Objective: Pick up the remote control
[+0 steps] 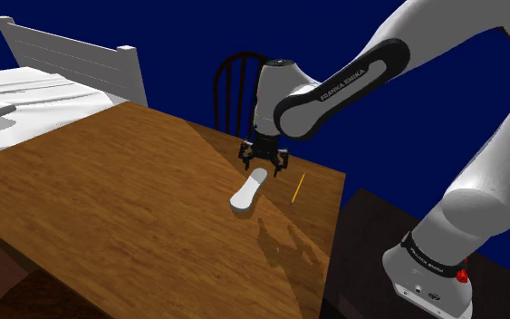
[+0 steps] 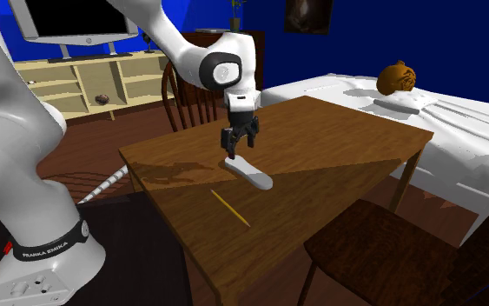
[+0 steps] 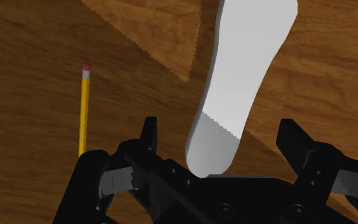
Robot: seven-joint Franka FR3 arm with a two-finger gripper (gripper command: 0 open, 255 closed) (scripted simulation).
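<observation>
Looking down past your gripper (image 3: 220, 137), you see its fingers (image 3: 149, 130) spread wide and holding nothing, one on each side of the thin end of the white remote (image 3: 247, 70), which lies flat on the wooden table (image 1: 108, 181) and stretches away from your gripper.

Shoulder and second exterior views flanking the stand (image 1: 370, 237), both facing the table (image 1: 108, 199), wrist view close behind pincer (image 3: 219, 127)

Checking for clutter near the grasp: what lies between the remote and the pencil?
Nothing; in the wrist view, bare wooden table separates the white remote from the yellow pencil.
</observation>
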